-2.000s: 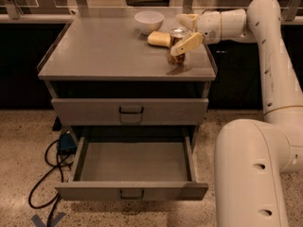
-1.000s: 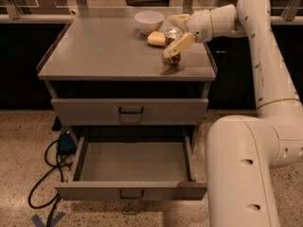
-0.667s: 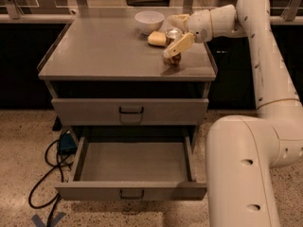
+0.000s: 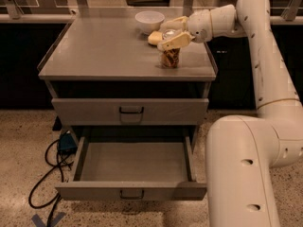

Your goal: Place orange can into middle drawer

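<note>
End effector [image 4: 165,36] sits at the top of the orange can [image 4: 170,58] on the table [image 4: 104,46], hiding its upper body (clamped or loose: can't tell). Middle drawer [image 4: 94,191] is open, rear in shadow.

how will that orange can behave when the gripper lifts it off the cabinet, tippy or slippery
Probably stiff: the orange can looks like rigid metal. It stands upright, taller than wide, near the front edge of the cabinet top, so a sideways nudge could tip it and let it roll. The gripper sits at its top; smooth walls may slip.
</note>
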Controlling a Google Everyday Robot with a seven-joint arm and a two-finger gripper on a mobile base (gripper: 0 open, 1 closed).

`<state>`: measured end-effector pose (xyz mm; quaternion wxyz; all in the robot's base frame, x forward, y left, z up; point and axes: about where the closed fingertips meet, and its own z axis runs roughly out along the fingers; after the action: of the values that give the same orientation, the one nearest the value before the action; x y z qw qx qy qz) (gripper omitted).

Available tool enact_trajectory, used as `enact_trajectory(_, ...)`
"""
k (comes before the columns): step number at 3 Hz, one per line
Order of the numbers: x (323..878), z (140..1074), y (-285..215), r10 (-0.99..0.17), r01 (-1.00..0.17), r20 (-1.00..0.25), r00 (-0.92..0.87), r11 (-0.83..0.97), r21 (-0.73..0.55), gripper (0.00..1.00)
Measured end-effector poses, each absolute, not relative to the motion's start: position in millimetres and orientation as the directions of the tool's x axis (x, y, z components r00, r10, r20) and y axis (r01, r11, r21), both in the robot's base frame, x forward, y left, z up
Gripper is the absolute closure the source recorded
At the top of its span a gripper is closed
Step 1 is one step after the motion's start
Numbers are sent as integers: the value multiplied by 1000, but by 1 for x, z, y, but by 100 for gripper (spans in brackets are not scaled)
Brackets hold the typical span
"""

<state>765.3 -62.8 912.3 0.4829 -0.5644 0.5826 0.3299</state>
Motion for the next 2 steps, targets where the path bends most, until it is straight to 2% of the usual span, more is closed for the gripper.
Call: enact_trajectory(2,765,912,-63,-339,-976,-935,103,145,-161,89)
